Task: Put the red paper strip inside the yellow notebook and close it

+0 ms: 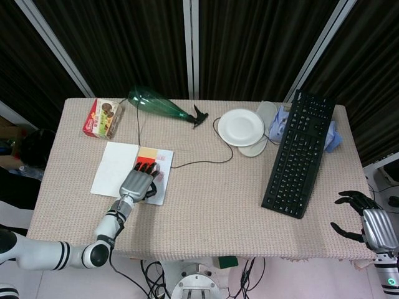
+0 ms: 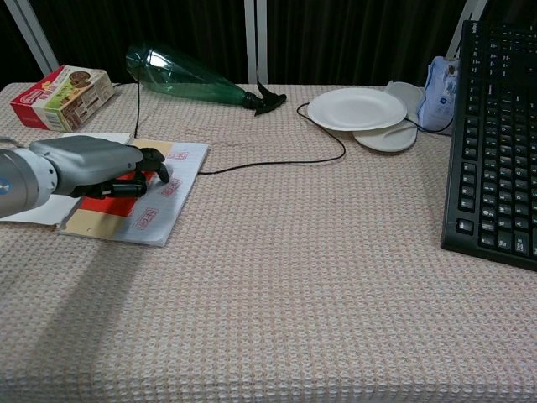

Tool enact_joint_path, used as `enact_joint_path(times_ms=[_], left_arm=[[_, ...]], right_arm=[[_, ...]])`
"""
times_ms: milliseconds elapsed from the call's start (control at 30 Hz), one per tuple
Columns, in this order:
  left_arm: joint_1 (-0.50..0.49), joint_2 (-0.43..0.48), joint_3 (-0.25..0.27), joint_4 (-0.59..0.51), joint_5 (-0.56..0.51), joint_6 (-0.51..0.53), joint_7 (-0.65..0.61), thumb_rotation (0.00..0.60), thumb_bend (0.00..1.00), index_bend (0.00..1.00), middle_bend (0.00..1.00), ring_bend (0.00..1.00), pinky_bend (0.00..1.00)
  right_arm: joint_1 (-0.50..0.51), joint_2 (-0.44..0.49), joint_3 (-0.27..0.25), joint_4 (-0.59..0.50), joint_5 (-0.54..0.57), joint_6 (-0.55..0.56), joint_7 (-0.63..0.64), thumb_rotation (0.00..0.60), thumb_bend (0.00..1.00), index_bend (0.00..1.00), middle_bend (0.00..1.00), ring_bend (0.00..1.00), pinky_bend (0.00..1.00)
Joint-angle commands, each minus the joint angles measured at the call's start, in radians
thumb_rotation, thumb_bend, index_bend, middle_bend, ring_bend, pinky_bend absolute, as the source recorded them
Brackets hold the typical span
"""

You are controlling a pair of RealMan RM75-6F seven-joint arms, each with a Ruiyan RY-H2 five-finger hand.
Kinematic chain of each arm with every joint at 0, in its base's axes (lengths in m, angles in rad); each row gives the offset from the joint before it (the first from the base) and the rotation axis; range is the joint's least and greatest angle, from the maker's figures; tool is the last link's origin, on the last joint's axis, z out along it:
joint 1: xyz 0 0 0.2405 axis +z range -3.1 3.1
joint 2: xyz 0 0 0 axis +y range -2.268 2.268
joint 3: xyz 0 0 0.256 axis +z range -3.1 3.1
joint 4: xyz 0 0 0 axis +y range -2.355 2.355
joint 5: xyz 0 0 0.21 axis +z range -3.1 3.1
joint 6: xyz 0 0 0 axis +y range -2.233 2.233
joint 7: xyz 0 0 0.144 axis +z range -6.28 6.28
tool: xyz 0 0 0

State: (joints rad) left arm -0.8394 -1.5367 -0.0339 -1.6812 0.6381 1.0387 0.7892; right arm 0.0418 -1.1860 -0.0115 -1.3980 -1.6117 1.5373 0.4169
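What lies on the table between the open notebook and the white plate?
A thin black cable loops across the cloth between the notebook and the plate; otherwise that stretch is bare. The head view shows it best.

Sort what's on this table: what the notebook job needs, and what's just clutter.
Needed: red paper strip, open yellow notebook, left hand over both.

Clutter: keyboard, white plate, green bottle, snack box, black cable.
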Motion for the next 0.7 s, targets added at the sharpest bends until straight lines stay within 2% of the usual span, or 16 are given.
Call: enact_joint_path(times_ms=[33,700], left_arm=[[-0.004,-0.003,0.001,0.005,-0.015,0.004,0.010,0.001,0.78,0.18,0.00,0.00,0.05],[0.013,0.037,0.024,-0.016,-0.057,0.040,0.016,0.003,0.78,0.19,0.00,0.00,0.05]], right_arm=[[0.000,-0.001,-0.001,0.001,-0.001,-0.001,0.000,0.600,0.12,0.41,0.24,0.19,0.26],[0.002,0.000,0.000,-0.003,-0.004,-0.001,-0.004,0.600,0.12,0.41,0.24,0.19,0.26]])
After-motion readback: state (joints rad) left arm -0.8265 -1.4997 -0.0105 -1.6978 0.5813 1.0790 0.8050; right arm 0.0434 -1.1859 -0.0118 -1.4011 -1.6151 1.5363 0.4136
